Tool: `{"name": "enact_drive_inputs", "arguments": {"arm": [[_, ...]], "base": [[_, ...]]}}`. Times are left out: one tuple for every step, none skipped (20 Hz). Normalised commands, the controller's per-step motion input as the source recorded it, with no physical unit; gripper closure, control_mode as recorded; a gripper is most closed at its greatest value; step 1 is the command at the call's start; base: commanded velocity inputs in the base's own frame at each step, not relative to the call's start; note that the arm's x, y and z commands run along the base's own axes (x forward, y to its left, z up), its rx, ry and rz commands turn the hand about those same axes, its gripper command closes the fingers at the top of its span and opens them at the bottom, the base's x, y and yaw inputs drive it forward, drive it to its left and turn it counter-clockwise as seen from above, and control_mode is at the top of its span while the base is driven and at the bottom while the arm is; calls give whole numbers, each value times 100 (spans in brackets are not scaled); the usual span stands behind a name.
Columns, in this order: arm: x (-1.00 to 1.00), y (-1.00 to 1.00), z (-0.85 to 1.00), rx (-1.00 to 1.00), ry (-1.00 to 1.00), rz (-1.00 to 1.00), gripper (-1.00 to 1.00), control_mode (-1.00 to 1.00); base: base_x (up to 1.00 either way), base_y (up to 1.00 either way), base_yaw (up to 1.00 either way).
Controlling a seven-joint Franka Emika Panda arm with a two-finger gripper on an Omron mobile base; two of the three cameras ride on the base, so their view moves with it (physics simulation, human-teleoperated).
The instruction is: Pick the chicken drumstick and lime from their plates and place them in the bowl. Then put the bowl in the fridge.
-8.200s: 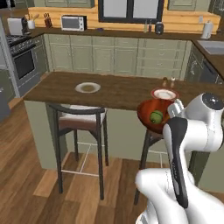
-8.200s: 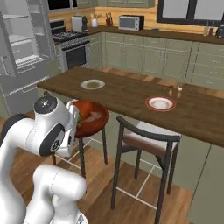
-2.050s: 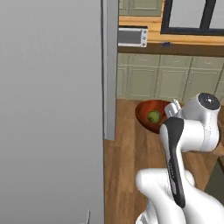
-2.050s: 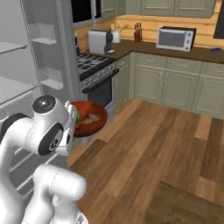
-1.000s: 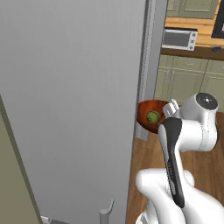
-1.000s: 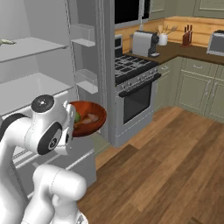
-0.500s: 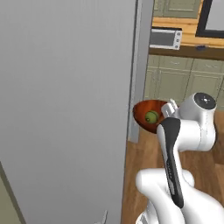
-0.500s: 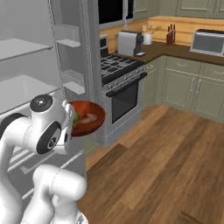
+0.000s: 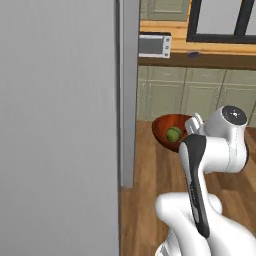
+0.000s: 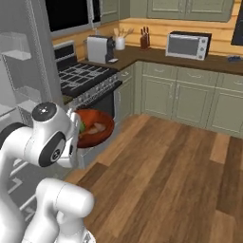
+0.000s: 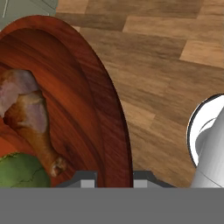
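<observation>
Reddish-brown wood marks the bowl [image 11: 94, 109], held up in the air above the plank floor [image 10: 180, 171], with the gripper [image 11: 114, 177] pinching its rim. Inside lie the chicken drumstick [image 11: 33, 122] and, touching it, the lime [image 11: 22, 170]. The grey fridge [image 9: 55, 125] stands close on the left; a microwave [image 10: 187, 45] sits on the far counter [image 10: 213, 61].

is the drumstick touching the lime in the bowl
Touching: in the hand view the chicken drumstick bone end meets the lime with no gap, inside the bowl.
</observation>
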Motion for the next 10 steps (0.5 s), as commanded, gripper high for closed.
{"name": "enact_drive_inputs", "arguments": {"arm": [[0,0,0,0,0,0,100,100],[0,0,0,0,0,0,100,100],[0,0,0,0,0,0,100,100],[0,0,0,0,0,0,100,100],[0,0,0,0,0,0,100,100],[0,0,0,0,0,0,100,100],[0,0,0,0,0,0,100,100],[0,0,0,0,0,0,100,100],[0,0,0,0,0,0,100,100],[0,0,0,0,0,0,100,100]], "base": [[85,-52,-15],[47,-41,-6],[0,-16,0],[-9,-10,9],[-31,-3,17],[-26,-7,24],[-7,-7,31],[-4,-4,38],[-5,-7,40],[-23,-1,43]]}}
